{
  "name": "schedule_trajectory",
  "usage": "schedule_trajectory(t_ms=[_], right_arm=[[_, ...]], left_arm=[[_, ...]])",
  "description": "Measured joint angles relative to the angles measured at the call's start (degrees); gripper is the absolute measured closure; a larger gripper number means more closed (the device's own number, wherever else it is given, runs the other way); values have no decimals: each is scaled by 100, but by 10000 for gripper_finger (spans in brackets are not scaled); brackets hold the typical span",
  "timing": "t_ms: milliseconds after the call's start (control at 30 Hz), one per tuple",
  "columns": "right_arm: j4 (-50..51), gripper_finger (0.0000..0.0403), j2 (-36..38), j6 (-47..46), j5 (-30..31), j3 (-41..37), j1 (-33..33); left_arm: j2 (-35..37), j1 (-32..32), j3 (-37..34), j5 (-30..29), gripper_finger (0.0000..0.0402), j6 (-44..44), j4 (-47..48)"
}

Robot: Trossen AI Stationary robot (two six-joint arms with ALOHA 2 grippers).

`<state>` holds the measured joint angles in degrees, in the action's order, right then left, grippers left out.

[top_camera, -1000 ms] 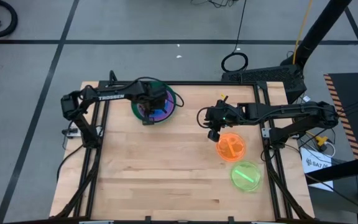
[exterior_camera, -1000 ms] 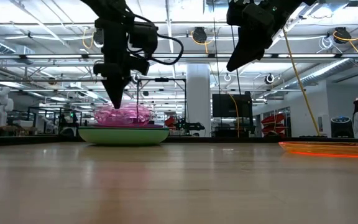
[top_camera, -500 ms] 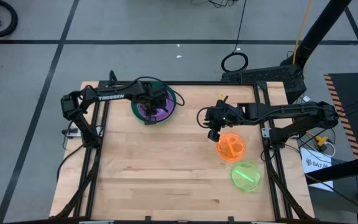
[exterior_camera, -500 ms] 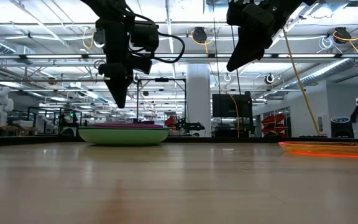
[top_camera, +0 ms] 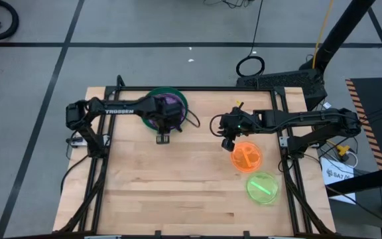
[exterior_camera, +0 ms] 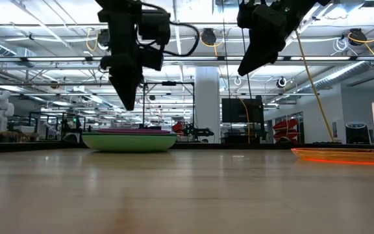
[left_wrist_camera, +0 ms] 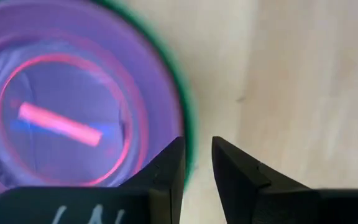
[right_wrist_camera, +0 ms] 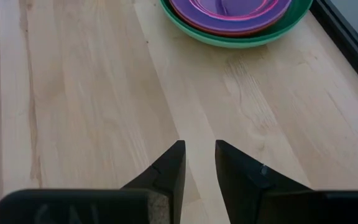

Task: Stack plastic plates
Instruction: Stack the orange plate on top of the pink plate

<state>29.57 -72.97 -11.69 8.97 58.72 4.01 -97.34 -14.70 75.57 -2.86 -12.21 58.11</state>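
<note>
A stack of plates point(top_camera: 173, 101) rests on the table near its far edge: a green one at the bottom, a purple one in it, and a smaller pink one point(left_wrist_camera: 61, 124) lying flat on top. My left gripper point(top_camera: 163, 137) hovers part open just on the near side of the stack point(exterior_camera: 128, 140), above the table, and touches nothing. My right gripper point(top_camera: 227, 144) waits part open in the air, right of centre. An orange plate point(top_camera: 246, 157) and a lime green plate point(top_camera: 262, 187) lie flat on the table's right side.
A black frame point(top_camera: 111, 166) runs along the table's edges. Bare wood lies between the stack and the orange plate point(exterior_camera: 343, 155) and over most of the near half. Beyond the table the room shows shelving and a person at the far right.
The pink plate stood tilted up on the stack at my left fingertips; it has since dropped flat into the purple plate. My left gripper has moved off the stack toward the table's near edge, now clear of the rim. The right arm has kept still.
</note>
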Motion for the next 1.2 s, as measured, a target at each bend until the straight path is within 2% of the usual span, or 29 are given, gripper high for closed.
schedule_trajectory(t_ms=[267,467,700,933,1200], right_arm=[[73,319,0,-389,0,0,2],[146,319,-3,-877,89,-2,-74],[462,319,-310,-2123,105,0,-379],[1894,319,-689,-3881,-665,-7,-485],[3933,319,-711,-4590,-746,-7,-490]], left_arm=[[374,695,-205,19,314,-85,-216],[1376,791,-1260,47,314,228,-1099],[2510,999,-2227,45,314,707,-2151],[2856,1232,-2401,-3,314,960,-2290],[2846,1402,-2400,-20,314,819,-2272]])
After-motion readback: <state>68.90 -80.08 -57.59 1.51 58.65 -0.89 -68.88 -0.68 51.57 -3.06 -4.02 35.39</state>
